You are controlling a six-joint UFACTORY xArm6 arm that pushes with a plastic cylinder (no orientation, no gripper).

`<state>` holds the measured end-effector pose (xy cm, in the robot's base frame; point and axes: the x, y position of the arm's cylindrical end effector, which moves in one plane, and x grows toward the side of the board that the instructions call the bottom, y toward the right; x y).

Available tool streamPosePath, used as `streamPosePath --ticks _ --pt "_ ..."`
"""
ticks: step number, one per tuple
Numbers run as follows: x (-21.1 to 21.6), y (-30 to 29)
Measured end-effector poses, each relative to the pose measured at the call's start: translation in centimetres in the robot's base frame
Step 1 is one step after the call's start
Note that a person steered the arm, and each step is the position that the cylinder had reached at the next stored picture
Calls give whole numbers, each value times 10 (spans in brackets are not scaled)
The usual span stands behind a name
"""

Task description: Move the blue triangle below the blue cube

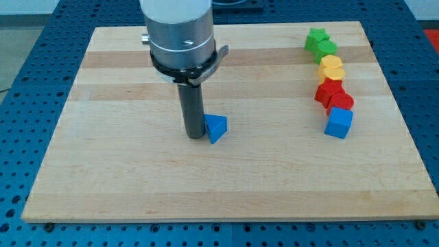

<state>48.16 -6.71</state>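
Note:
The blue triangle point(216, 127) lies near the middle of the wooden board point(137, 178). The blue cube point(338, 123) sits toward the view's right, at the bottom end of a column of blocks. My tip point(193, 136) rests on the board right against the triangle's left side. The rod rises from there to the large grey arm body at the view's top. The triangle is well to the left of the cube and at about the same height in the view.
Above the blue cube runs a column of blocks: a red block point(341, 101), a red star point(328, 90), two yellow blocks point(331, 67), a green block point(326, 48) and a green star point(315, 38). The board lies on a blue perforated table.

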Motion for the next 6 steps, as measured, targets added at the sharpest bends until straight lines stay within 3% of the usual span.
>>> streamPosePath --ticks 1,2,3,4,6 --pt "-23 -32" --pt "-28 -5" --pt "5 66" --pt "17 99" --pt "22 109"
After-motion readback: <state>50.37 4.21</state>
